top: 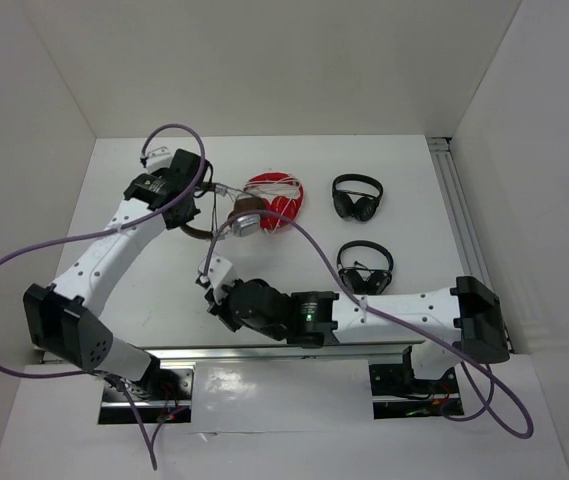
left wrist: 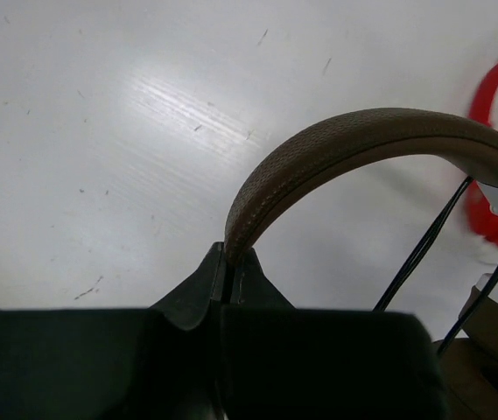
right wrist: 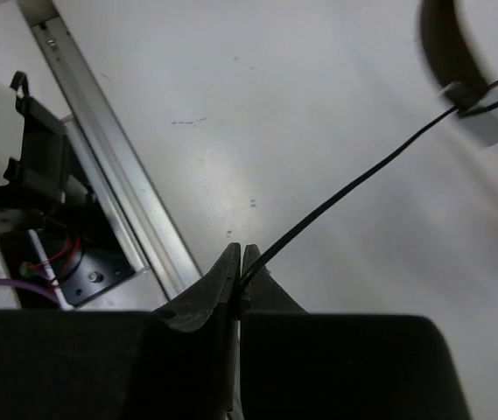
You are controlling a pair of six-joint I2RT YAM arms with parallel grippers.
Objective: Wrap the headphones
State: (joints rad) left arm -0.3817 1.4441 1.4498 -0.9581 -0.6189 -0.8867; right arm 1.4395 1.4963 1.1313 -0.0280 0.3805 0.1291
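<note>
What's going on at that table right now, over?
Left gripper shut on the headphones at the brown headband. Right gripper shut on their thin cable, running straight. Red pair close beside.

No legible text, label, brand, number or sign in any view; headphones (left wrist: 362, 140) headband shows stitching only, nothing readable.
</note>
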